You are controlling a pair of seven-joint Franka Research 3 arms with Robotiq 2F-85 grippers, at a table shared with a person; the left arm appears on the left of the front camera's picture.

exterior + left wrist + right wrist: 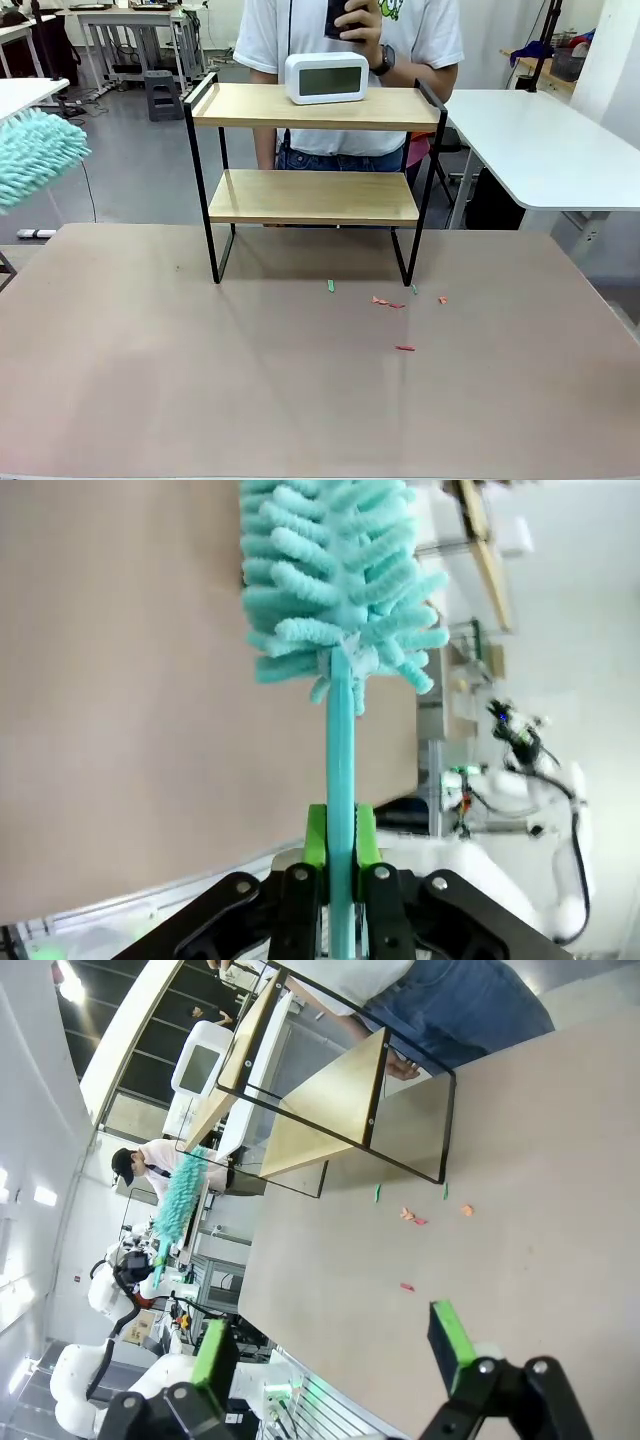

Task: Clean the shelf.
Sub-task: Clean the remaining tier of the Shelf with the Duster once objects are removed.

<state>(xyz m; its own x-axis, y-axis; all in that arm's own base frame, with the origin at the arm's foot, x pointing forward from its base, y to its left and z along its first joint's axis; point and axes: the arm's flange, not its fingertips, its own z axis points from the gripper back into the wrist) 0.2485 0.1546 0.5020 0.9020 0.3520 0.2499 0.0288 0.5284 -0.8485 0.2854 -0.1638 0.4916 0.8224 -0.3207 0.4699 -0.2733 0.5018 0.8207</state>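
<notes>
— What is the largest thing in front of us?

— The brown table [150, 400], which takes up the whole near half of our front view. Behind its far edge we see a person [430, 40] in a white shirt, one hand raised around a dark object [337, 15].

— And where do we find the shelf?

— The shelf [310, 195] stands upright on the far middle of the table, just in front of the person, with its black legs on the surface. Our right wrist view shows it tilted [330, 1100], because that camera is rolled.

— What does it carry?

— On the top board we see a white digital clock [327, 77] near the middle, its screen facing us.

— The cleaning tool?

— A turquoise fluffy duster [35, 155] hangs at the left edge of the front view, raised off the table and well apart from the shelf. In our left wrist view the left gripper [340, 840] is clamped on its thin handle, a green pad pressed to either side, and the fluffy head [335, 570] points away from the fingers.

— And our other gripper?

— The right gripper [331, 1340] is spread wide with nothing between its fingers, above the table.

— Anything smaller?

— Small red and green scraps [404, 348] lie on the table near the shelf's front right leg, with one red piece closer to us.
</notes>
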